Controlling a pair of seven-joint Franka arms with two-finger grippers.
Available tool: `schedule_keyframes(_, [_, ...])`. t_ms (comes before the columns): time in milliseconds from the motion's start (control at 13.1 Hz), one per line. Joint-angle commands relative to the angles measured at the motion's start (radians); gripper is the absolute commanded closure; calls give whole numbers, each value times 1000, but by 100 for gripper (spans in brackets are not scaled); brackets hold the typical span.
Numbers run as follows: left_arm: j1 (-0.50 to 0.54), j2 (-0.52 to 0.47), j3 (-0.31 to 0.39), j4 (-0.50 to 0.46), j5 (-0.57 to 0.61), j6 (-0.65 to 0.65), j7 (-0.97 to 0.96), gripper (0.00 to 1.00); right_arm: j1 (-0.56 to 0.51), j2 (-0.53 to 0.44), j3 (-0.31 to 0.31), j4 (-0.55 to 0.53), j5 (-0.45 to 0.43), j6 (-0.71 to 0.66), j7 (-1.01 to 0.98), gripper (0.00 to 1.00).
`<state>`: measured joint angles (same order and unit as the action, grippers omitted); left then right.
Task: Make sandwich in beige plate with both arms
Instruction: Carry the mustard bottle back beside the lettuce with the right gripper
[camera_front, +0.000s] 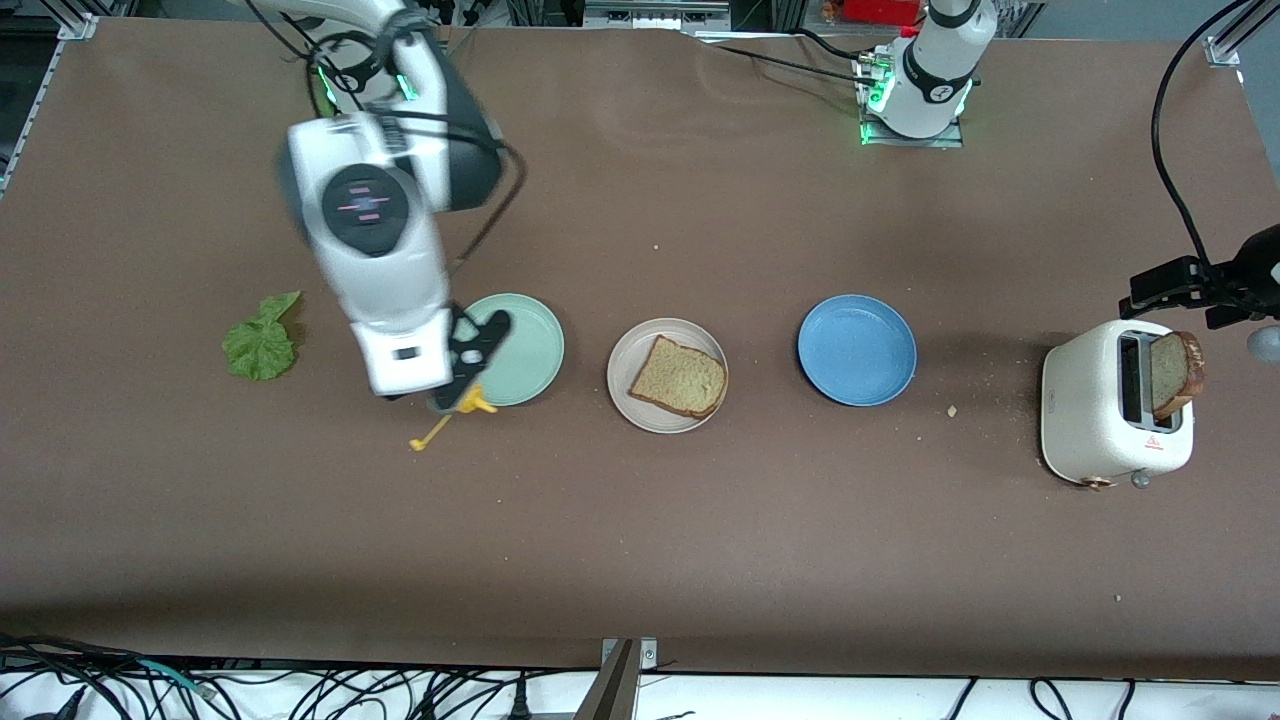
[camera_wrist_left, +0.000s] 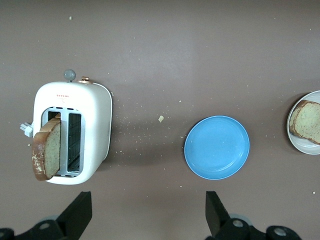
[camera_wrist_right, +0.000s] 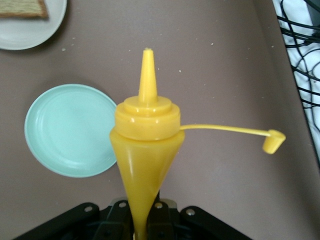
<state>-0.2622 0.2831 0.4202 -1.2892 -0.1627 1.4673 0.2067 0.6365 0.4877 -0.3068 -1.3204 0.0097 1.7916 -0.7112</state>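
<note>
The beige plate (camera_front: 620, 397) lies mid-table with one slice of bread (camera_front: 680, 377) on it. A second slice (camera_front: 1175, 373) stands up out of a white toaster (camera_front: 1110, 410) at the left arm's end. A green lettuce leaf (camera_front: 262, 340) lies on the table at the right arm's end. My right gripper (camera_front: 465, 385) is shut on a yellow squeeze bottle (camera_wrist_right: 147, 145) over the near edge of a mint-green plate (camera_front: 530, 350); the bottle's cap (camera_wrist_right: 272, 141) hangs open on its strap. My left gripper (camera_wrist_left: 146, 215) hangs open and empty above the table beside the toaster (camera_wrist_left: 90, 125).
A blue plate (camera_front: 857, 349) lies between the beige plate and the toaster. Crumbs are scattered on the brown table around the toaster. Cables run along the table's near edge.
</note>
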Motion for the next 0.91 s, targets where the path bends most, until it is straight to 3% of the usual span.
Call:
schedule_keyframes(0, [11,-4,2,13,-12,-15,-1,0,-122,-64,20,-68,162,12,-204,100])
schedule_keyframes(381, [9,-4,-3,13,-12,-15,-6,0,-308,-81,6,-146,474,17,-543,100])
schedule_keyframes(533, [0,2,-6,14,-11,-15,-9,0,-319,-104,-59,-239,609,29,-678,100])
schedule_keyframes(686, [120,-16,-162,7,8,25,-61,0,-319,-126,-118,-333,725,32,-810,100])
schedule_keyframes(838, [141,-25,-245,5,76,25,-139,0,-319,-139,-165,-422,817,32,-931,100])
